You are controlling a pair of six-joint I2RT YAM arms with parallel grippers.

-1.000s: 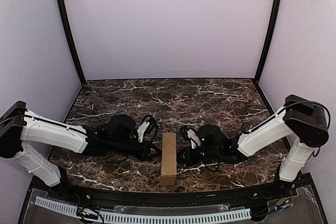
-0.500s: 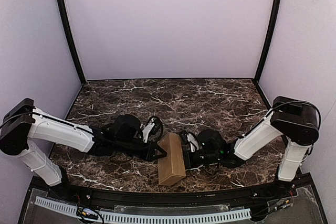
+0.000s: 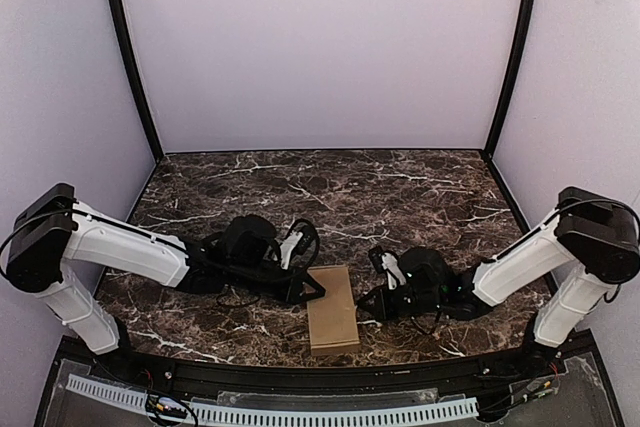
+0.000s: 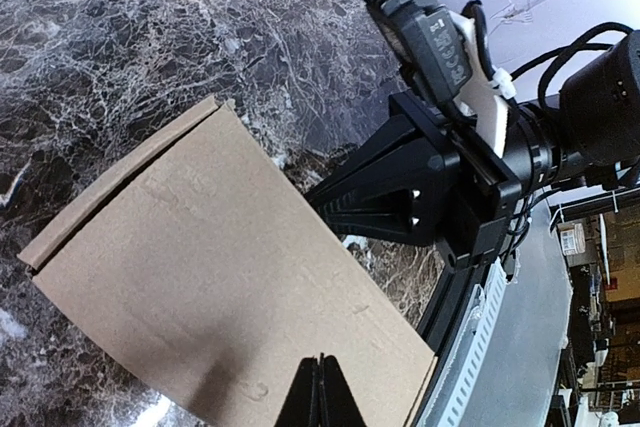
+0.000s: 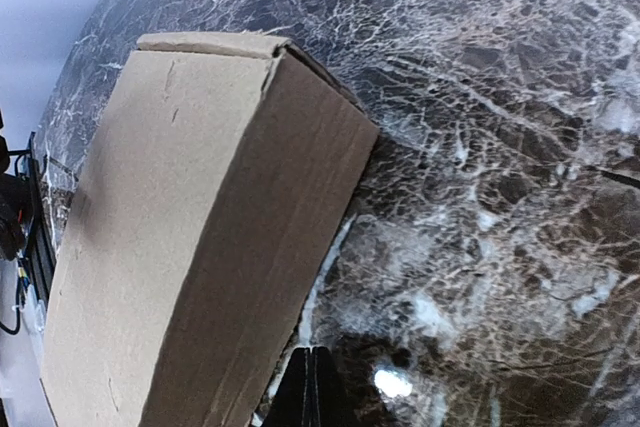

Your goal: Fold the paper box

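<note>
The paper box (image 3: 332, 309) is a plain brown cardboard box lying flat on the marble table (image 3: 330, 197), near the front edge between the arms. In the left wrist view its broad top face (image 4: 220, 277) fills the middle. In the right wrist view its top and shaded side wall (image 5: 180, 247) show. My left gripper (image 3: 314, 290) is shut, its tips (image 4: 319, 362) over the box's left part. My right gripper (image 3: 367, 300) is shut and empty, its tips (image 5: 308, 352) low beside the box's right side wall.
The black rail (image 3: 320, 379) and white perforated strip (image 3: 300, 413) run along the table's front edge just in front of the box's near end. White walls with black posts (image 3: 130, 57) enclose the table. The right gripper's black body (image 4: 420, 182) shows beyond the box in the left wrist view.
The box has tipped from standing on its narrow side to lying flat on its broad face. The right gripper has drawn back to the right; the left gripper has moved right over the box.
</note>
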